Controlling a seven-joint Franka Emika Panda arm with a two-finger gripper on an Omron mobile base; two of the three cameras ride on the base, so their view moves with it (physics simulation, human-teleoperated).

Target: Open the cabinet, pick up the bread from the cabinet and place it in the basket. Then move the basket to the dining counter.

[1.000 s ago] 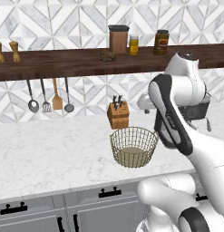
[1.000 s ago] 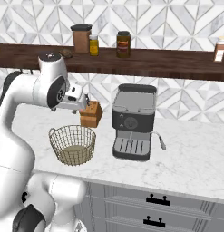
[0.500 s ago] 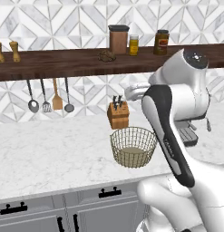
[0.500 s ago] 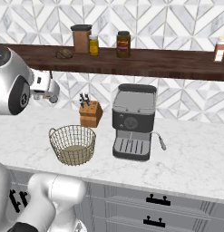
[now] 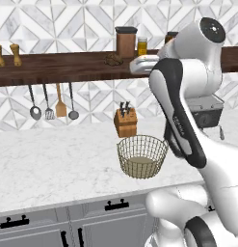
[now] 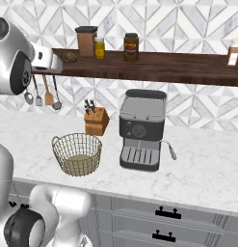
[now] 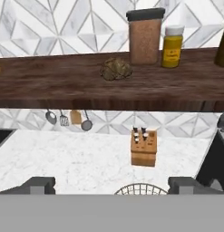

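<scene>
Hovering spread wide and grasping nothing, fingers [image 7: 111,183] pointing toward the wooden shelf [image 7: 50,77]. Sitting on that shelf ahead of and above the fingertips, the bread [image 7: 115,69], just beside the tall brown canister [image 7: 144,35]. Resting on the marble table [image 5: 53,159] below the fingers, the basket [image 5: 141,156], near the knife block [image 5: 125,121].

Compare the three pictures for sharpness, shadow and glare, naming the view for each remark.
Left base view: soft and slightly blurred; the basket casts only a faint shadow on the marble counter. Right base view: even light, no glare on the coffee machine. Hand view: sharpest on the bread and shelf; the open pincer at the bottom is dim.
</scene>
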